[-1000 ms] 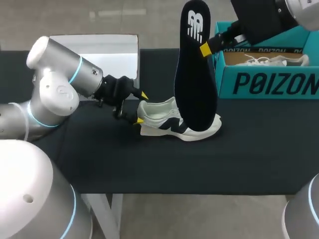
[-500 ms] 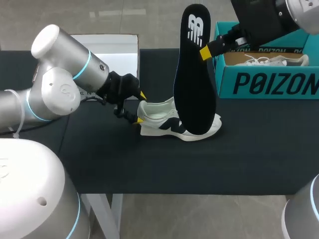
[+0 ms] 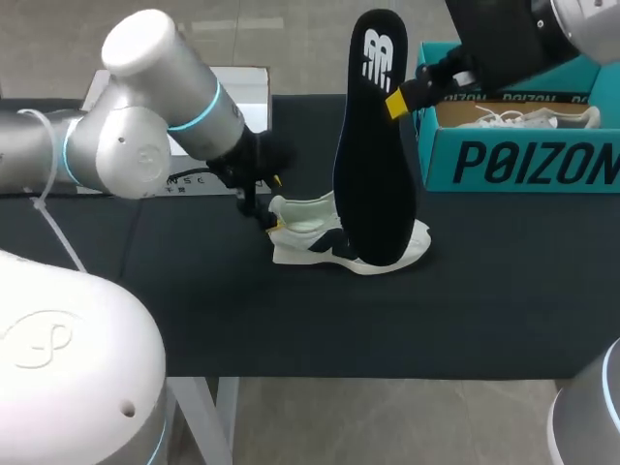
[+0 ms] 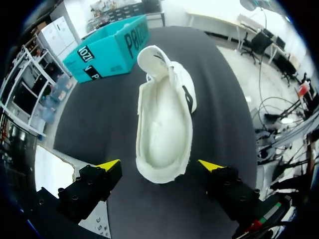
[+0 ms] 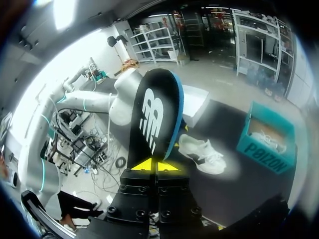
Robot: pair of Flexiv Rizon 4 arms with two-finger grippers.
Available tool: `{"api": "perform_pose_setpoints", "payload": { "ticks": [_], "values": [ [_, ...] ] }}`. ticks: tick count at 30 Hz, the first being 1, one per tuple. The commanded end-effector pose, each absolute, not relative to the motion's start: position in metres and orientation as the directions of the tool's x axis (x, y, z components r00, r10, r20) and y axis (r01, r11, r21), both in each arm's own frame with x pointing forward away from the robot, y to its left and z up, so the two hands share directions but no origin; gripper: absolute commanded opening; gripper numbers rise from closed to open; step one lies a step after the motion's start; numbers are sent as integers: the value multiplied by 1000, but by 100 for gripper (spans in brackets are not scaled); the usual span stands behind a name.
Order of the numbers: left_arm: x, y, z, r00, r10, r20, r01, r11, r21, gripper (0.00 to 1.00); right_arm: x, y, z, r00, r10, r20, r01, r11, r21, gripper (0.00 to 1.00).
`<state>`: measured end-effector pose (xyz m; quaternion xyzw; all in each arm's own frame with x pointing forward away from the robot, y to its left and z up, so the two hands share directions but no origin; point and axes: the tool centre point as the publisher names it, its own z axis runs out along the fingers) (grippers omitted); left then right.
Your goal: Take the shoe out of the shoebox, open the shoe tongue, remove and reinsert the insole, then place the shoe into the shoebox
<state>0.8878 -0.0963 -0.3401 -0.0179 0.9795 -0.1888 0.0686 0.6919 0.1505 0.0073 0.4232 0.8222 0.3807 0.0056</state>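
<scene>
A white shoe [image 3: 339, 237] with dark side markings lies on the black table, its opening empty in the left wrist view [image 4: 164, 124]. My left gripper [image 3: 274, 203] [image 4: 159, 164] is open at the shoe's heel, one yellow tip on each side, not touching. My right gripper [image 3: 395, 100] [image 5: 156, 165] is shut on the black insole [image 3: 376, 145] [image 5: 153, 117], holding it upright above the shoe; its lower end hangs in front of the shoe's toe half. The teal shoebox [image 3: 523, 145] [image 4: 112, 47] [image 5: 266, 144] stands at the back right with a second white shoe [image 3: 528, 118] inside.
A white box stands at the back left behind my left arm. Black table surface [image 3: 387, 320] stretches in front of the shoe to the near edge.
My left arm has swung up and to the right, its gripper now over the shoe's heel. The right gripper and insole have barely shifted.
</scene>
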Motion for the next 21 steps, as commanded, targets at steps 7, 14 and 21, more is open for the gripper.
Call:
{"api": "perform_pose_setpoints", "payload": {
  "ticks": [7, 14, 21],
  "values": [
    [889, -106, -338, -987, -4, -163, 6, 998, -60, 100, 694, 151, 7, -624, 712, 322, 706, 338, 622, 0],
    [896, -103, -331, -989, -119, -83, -114, 992, -57, 100, 695, 152, 10, -621, 713, 325, 712, 340, 614, 0],
    [896, -101, -325, -999, -20, 44, -26, 991, -128, 100, 695, 153, 10, -616, 716, 330, 717, 336, 610, 0]
  ]
}}
